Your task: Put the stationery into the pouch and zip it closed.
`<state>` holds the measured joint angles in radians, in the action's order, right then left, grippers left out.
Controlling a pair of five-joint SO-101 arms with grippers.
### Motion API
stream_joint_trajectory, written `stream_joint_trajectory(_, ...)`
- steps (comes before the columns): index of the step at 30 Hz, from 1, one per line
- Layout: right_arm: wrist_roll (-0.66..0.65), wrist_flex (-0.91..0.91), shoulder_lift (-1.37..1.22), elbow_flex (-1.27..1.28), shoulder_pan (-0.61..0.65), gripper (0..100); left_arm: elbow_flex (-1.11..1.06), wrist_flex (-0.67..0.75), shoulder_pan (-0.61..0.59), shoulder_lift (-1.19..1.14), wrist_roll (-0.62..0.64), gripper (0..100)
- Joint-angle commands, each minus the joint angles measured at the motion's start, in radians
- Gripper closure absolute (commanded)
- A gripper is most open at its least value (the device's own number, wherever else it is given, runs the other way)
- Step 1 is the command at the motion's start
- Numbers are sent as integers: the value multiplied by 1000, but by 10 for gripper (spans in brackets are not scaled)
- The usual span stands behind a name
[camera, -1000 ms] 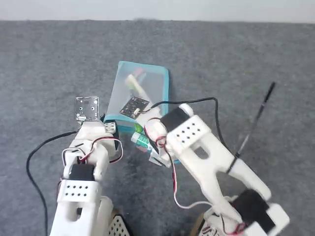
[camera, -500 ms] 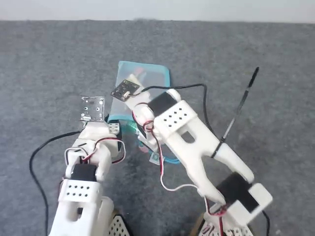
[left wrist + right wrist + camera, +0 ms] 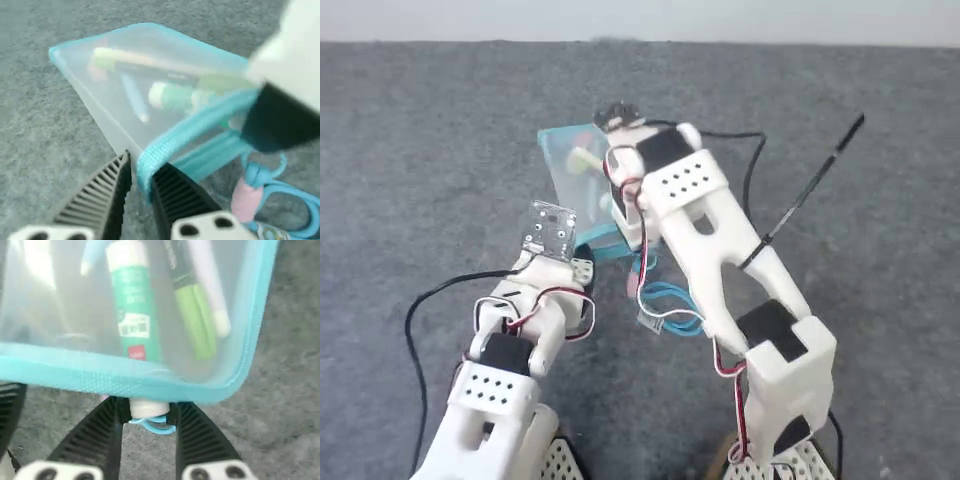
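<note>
A clear pouch (image 3: 572,168) with teal trim lies on the grey mat between the two arms. Through its wall I see a green-and-white glue stick (image 3: 131,305), a green marker (image 3: 192,315) and a white pen (image 3: 210,285). In the left wrist view my left gripper (image 3: 141,167) is shut on the teal zip edge (image 3: 150,157) at the pouch's near corner. My right gripper (image 3: 147,407) is shut on the white end of the glue stick under the teal edge, with a blue loop on the mat beyond it. In the high view the right arm (image 3: 680,190) arches over the pouch's right side.
A light blue cord (image 3: 670,300) with a pink tag (image 3: 243,195) trails on the mat beside the pouch's near end. A thin black strip (image 3: 810,190) sticks out from the right arm. Grey mat (image 3: 440,130) lies open to the left and far side.
The right arm has swung from the pouch's near end up along its right side toward the far end. The pouch has turned and shifted left. The left gripper moved right.
</note>
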<state>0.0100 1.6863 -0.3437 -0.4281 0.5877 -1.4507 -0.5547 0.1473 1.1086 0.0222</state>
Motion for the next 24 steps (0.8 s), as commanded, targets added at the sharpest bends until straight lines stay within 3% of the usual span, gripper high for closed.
stream_joint_trajectory(1,12,39,13,-166,4,972,10,-5,69,8,-32,988)
stream_joint_trajectory(8,-58,84,87,-206,16,764,13,-5,66,8,-32,988)
stream_joint_trajectory(17,-157,107,303,-181,-1,759,25,-6,9,20,-31,988)
stream_joint_trajectory(21,-258,96,404,-44,-41,760,33,-71,-78,135,-29,988)
stream_joint_trajectory(24,-322,-21,504,173,-110,760,33,-170,-92,285,-29,988)
